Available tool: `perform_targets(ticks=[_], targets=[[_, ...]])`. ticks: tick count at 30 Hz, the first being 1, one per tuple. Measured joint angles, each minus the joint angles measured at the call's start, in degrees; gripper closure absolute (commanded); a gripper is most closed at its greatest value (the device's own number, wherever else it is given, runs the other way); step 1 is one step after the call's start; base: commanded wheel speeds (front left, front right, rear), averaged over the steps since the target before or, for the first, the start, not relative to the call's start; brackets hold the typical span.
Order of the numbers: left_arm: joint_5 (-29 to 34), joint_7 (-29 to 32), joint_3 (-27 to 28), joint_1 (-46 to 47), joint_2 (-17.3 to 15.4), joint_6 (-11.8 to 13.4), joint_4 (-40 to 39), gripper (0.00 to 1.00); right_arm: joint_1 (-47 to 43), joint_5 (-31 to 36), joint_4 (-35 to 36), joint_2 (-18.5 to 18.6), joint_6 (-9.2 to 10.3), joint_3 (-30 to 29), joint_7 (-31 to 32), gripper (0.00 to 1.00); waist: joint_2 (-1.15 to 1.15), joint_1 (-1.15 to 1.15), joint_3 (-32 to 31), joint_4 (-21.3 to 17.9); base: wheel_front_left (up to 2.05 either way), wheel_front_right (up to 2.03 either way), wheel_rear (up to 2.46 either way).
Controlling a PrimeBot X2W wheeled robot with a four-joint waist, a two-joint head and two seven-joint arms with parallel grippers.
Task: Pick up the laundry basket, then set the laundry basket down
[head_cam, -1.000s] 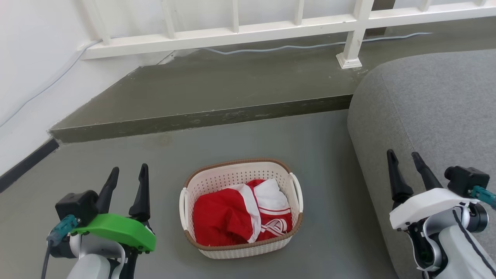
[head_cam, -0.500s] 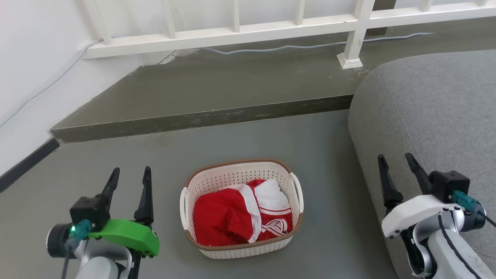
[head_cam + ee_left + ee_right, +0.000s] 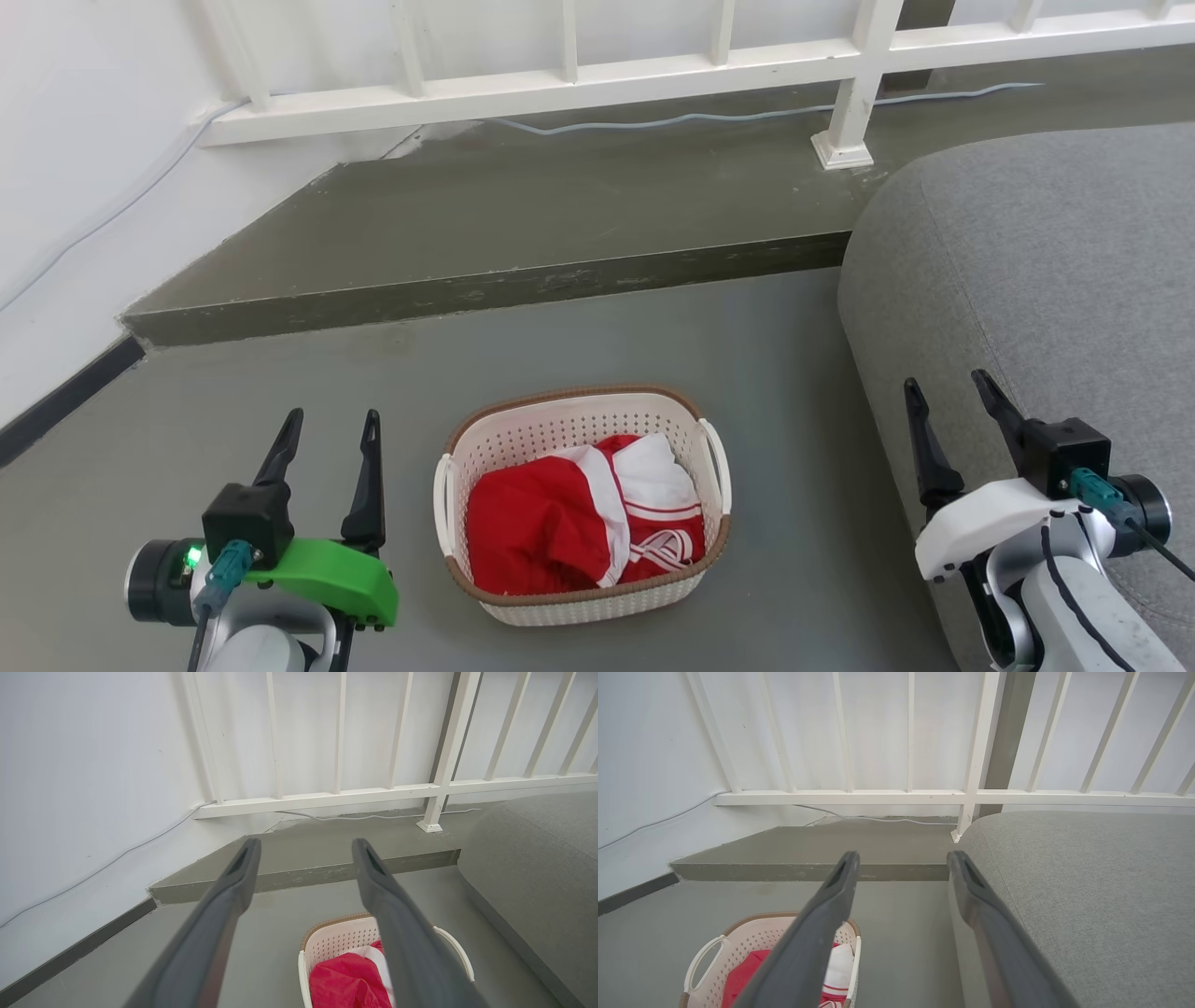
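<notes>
The laundry basket (image 3: pixel 523 439), cream-white with a brown rim and white side handles, stands on the grey floor with red and white clothes (image 3: pixel 579 523) inside. My left gripper (image 3: pixel 331 425) hovers open to its left, apart from the left handle. Open too, my right gripper (image 3: pixel 943 387) hangs to the basket's right, over the sofa's edge. In the left wrist view the basket (image 3: pixel 336 942) lies low between the fingers; in the right wrist view the basket (image 3: pixel 752 938) sits at the lower left.
A grey sofa (image 3: pixel 1046 271) fills the right side, close to the right arm. A raised concrete step (image 3: pixel 485 224) runs behind the basket, with a white railing (image 3: pixel 560 84) and a cable beyond. A white wall with dark skirting (image 3: pixel 65 392) borders the left.
Both grippers have edged slightly inward toward the basket, their wrists rolling. The basket has not moved.
</notes>
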State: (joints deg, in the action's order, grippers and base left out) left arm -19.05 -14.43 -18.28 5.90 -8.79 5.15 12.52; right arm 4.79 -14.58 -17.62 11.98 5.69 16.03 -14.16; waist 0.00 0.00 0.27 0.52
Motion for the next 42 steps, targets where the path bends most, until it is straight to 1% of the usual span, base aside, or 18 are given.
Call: perform_targets(ticks=[28,42], targets=[[0.0,0.0,1.1,-0.1,0.6,0.0,1.6,0.0,0.0,-0.1,-0.5,-0.4,-0.03,-0.4,0.0,0.0,0.0,0.0,0.8,0.0,0.0,0.0,0.0],[-0.1,0.0,1.5,0.2,0.7,0.0,0.8,0.0,1.6,-0.1,-0.5,-1.2,-0.04,-0.4,0.0,0.0,0.0,0.0,5.5,-0.2,0.0,0.0,0.0]])
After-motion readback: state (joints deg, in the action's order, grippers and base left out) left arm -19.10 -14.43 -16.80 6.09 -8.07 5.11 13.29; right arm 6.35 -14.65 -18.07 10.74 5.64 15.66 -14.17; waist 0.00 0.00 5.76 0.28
